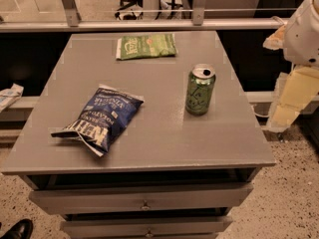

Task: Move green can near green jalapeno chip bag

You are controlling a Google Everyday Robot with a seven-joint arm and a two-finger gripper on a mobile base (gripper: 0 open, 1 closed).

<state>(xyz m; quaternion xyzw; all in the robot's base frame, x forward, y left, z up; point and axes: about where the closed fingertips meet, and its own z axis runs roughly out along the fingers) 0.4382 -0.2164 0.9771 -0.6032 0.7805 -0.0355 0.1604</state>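
The green can (200, 89) stands upright on the right half of the grey table (164, 138), its silver top open. The green jalapeno chip bag (146, 46) lies flat near the table's far edge, left of and behind the can, well apart from it. My arm hangs at the frame's right edge, off the table; its pale lower part, the gripper (290, 103), is to the right of the can and beyond the table's right edge, touching nothing.
A dark blue chip bag (99, 118) with white lettering lies crumpled on the table's left front. Drawers (144, 199) sit below the tabletop. A metal rail (149, 25) runs behind the table. A black shoe (17, 229) shows at the bottom left.
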